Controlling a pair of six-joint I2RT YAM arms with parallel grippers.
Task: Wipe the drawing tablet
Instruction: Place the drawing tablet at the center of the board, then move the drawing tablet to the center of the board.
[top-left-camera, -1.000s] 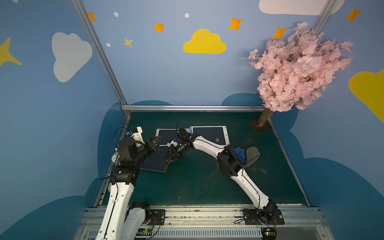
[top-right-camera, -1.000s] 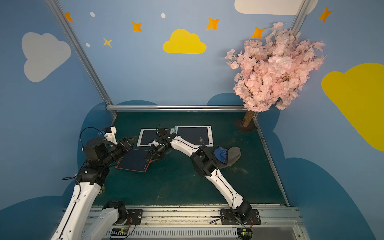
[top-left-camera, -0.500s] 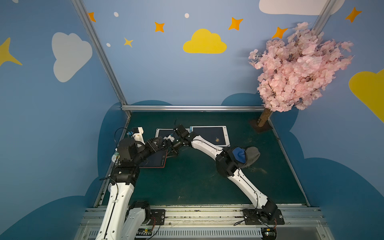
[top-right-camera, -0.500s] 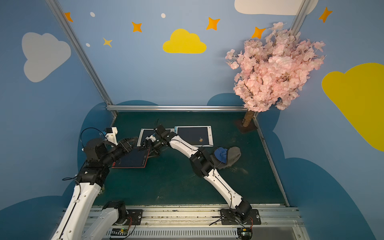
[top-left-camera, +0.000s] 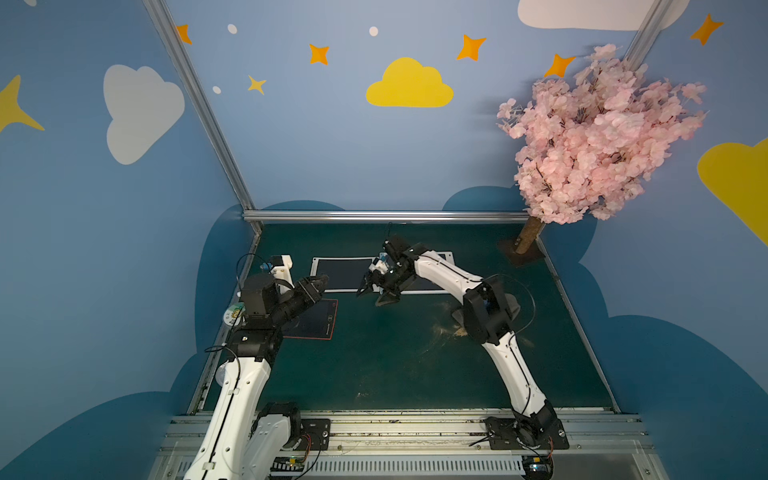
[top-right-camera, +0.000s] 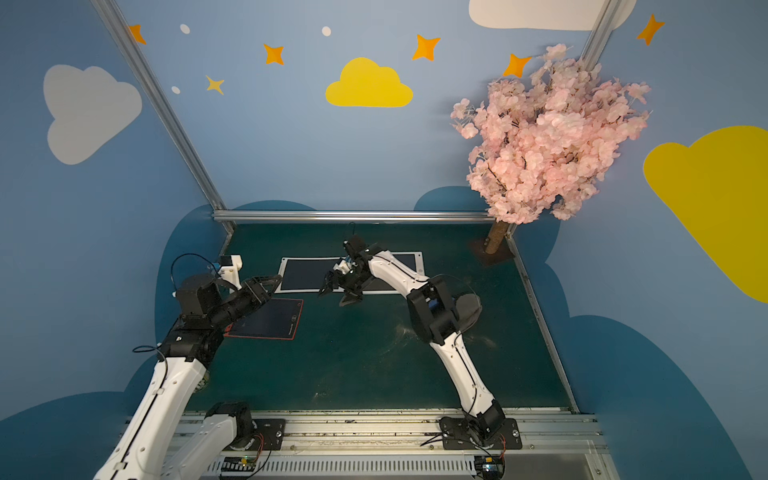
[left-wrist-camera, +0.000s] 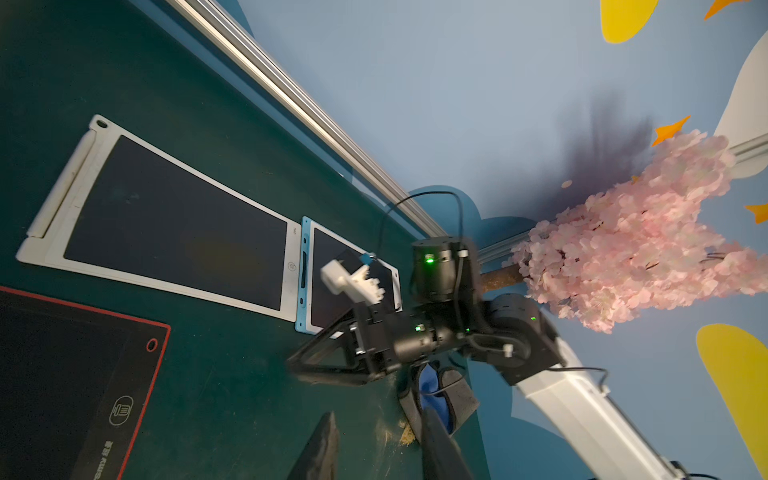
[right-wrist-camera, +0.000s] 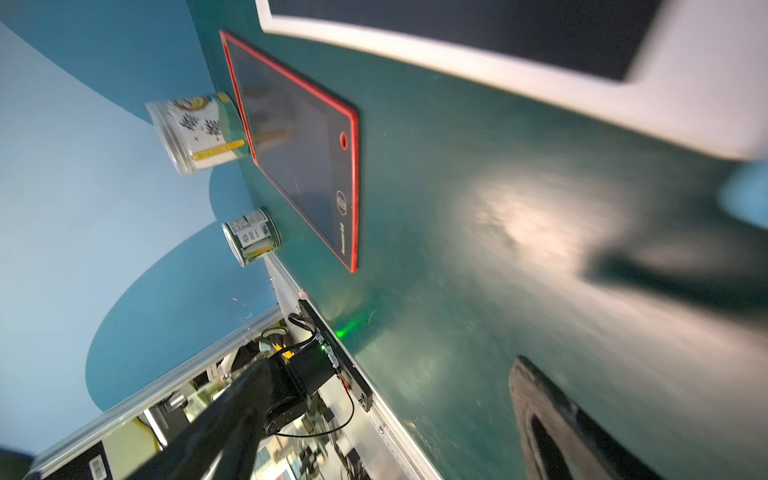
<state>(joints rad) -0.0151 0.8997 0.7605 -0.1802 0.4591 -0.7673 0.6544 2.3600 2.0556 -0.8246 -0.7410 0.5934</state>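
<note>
a: what lies around the red-framed drawing tablet (top-left-camera: 316, 320)?
b: it is flat on the green tabletop (top-left-camera: 395, 365), on the left side. just behind it is a white-framed tablet (top-left-camera: 340, 274), and beside that a blue-framed tablet (left-wrist-camera: 316, 249). two cans (right-wrist-camera: 195, 133) stand near its outer end. a grey and blue cloth (top-right-camera: 471, 309) sits well apart, behind the right arm's elbow, and a pink tree (top-left-camera: 598, 137) fills the far corner.
a: anything in the way?
b: the left arm covers its left part in both top views. the left tool (top-left-camera: 322, 282) hangs over its far edge, fingers a little apart, holding nothing.
a: and since a second ago?
b: then the right tool (top-left-camera: 370, 299) was at its button end and the tablet lay askew. now that tool is clear of it, spread wide and empty, and the tablet lies squarer.
a: its long axis?
b: side to side across the tabletop, button end toward the middle.
</note>
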